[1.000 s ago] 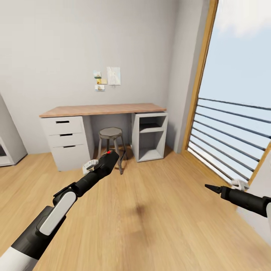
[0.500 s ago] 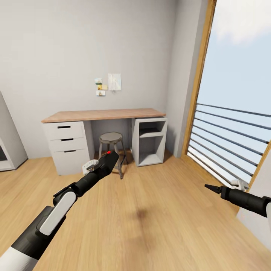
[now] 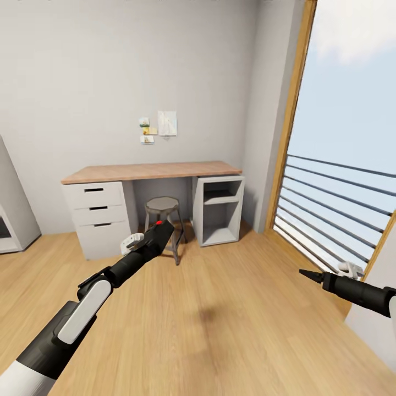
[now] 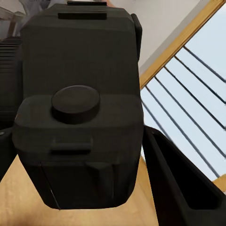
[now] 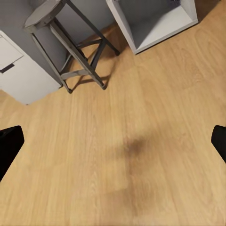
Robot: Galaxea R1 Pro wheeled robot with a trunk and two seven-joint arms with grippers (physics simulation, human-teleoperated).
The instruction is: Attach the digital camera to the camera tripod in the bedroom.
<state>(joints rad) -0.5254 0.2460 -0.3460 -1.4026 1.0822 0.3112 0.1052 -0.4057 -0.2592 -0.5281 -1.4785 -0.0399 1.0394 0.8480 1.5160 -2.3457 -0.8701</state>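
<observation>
Between the earlier frames and now, the whole head view is shifted: the bench point(image 3: 151, 170) and the stool point(image 3: 162, 206) sit lower and smaller in the picture, so the camera is judged to have tilted or backed off, while both arms keep the same places in the view. The digital camera point(image 3: 158, 234) is held in the left gripper point(image 3: 144, 242), out over the wood floor point(image 3: 220, 330) in front of the stool; its red dot is seen on top. In the left wrist view the camera point(image 4: 77, 113) is seen close up, with one dark finger point(image 4: 181, 183) pressed along its side. The right gripper point(image 3: 311, 275) is held out empty near the railed window point(image 3: 341, 181); in the right wrist view its fingers point(image 5: 9, 146) are spread wide over bare floor.

The camera is judged light, rigid and smooth-sided, so a firm grip across the body is called for, with the underside left free for mounting.
</observation>
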